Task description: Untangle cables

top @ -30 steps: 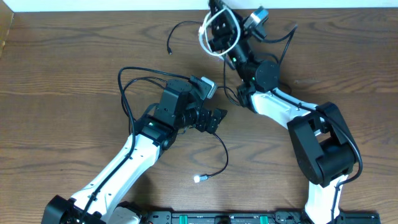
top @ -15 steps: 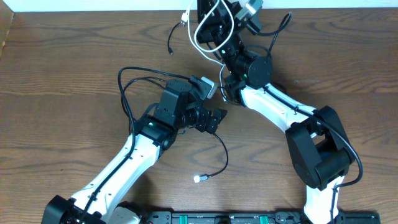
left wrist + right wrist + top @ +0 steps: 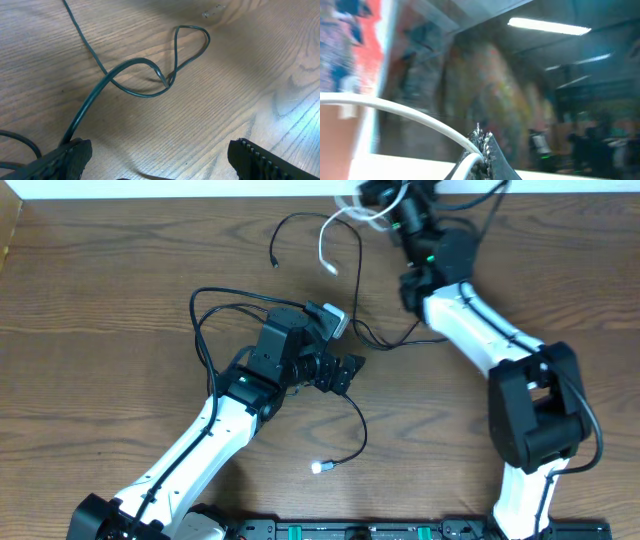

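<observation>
- Beyond the left end effector (image 3: 347, 372), at the counter's (image 3: 100, 380) far edge, the right end effector (image 3: 375, 195) is clamped on the white cable (image 3: 322, 248). The right wrist view shows the cord pinched at its closed fingertips (image 3: 481, 142).
- The white cable's free end lies beyond the left end effector.
- The left end effector's fingers (image 3: 65, 159) are spread wide with nothing between them. A dark cable (image 3: 145, 92) passes beside one finger and forms a small loop just ahead.
- Nearer than the left end effector lies a black cable (image 3: 364, 435) ending in a white plug (image 3: 318, 467).
- Another black cable (image 3: 358, 280) runs beyond it.
</observation>
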